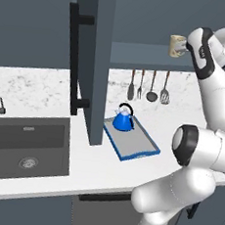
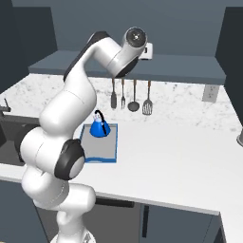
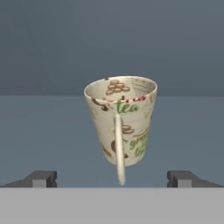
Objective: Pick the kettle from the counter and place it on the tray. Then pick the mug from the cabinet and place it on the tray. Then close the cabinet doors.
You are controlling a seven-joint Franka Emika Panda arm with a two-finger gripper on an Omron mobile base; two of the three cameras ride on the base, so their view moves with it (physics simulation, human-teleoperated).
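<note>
The beige mug (image 3: 121, 120) stands upright on the cabinet shelf (image 3: 43, 140), its loop handle turned toward the hand camera. My gripper (image 3: 113, 179) is open, its fingertips (image 3: 41, 178) spread wide on either side just short of the mug, not touching it. From the left base camera the mug (image 1: 177, 45) sits on the shelf (image 1: 140, 53) with my arm raised to it. The blue kettle (image 1: 123, 119) (image 2: 99, 126) rests on the far end of the blue-rimmed tray (image 1: 133, 142) (image 2: 100, 148) on the counter (image 1: 99, 167).
An open cabinet door (image 1: 93, 58) with a black bar handle (image 1: 75, 56) hangs over the counter left of the tray. The dark sink (image 1: 27, 145) lies at the left. Utensils (image 1: 149, 86) hang on the wall behind the tray. Another door (image 2: 232, 38) stands at the right.
</note>
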